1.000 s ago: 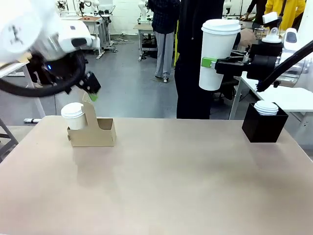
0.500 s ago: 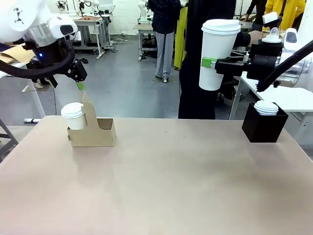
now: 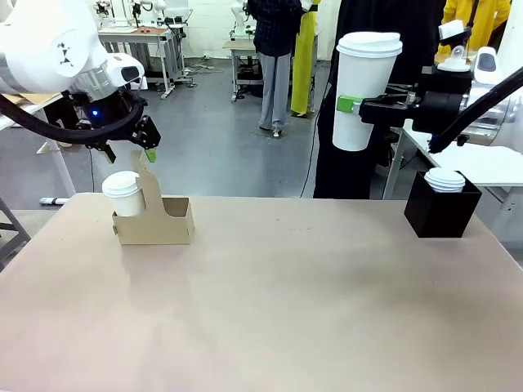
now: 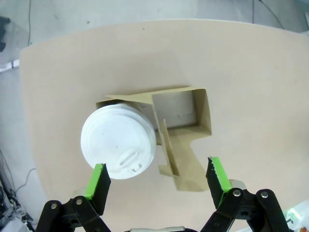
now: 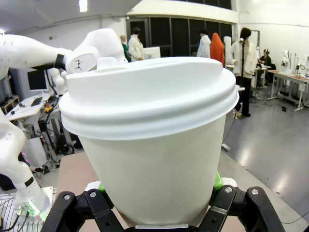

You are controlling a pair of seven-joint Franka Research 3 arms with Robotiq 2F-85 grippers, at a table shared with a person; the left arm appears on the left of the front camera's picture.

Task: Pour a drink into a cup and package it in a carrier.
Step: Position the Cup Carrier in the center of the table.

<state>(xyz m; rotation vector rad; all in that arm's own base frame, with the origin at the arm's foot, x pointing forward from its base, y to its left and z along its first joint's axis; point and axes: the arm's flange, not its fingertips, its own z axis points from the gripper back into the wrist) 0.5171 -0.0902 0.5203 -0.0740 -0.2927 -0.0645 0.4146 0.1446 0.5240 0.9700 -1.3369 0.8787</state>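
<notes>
The tall white cup [image 3: 364, 90], capped with a white lid, hangs high over the table's right side with my right gripper [image 3: 353, 104] shut on its lower half; in the right wrist view the cup [image 5: 154, 125] stands between the green pads. The brown cardboard carrier [image 3: 167, 224] sits at the far left of the table, with a shorter lidded white cup [image 3: 122, 193] in its left slot. My left gripper [image 3: 135, 147] hovers open just above the carrier's handle tab. From the left wrist, the short cup [image 4: 118, 142] and carrier [image 4: 203, 113] lie below the open left gripper [image 4: 157, 176]. The drink is hidden.
A black square box [image 3: 441, 211] with white lids on top stands at the far right of the table. A person in dark clothes [image 3: 351, 171] stands just beyond the far edge, behind the raised cup. The tan tabletop [image 3: 286, 310] is bare across the middle and front.
My left arm has swung about above the carrier, its gripper staying open just over the handle tab. The person behind the table has shifted to the right. The right arm holds still.
</notes>
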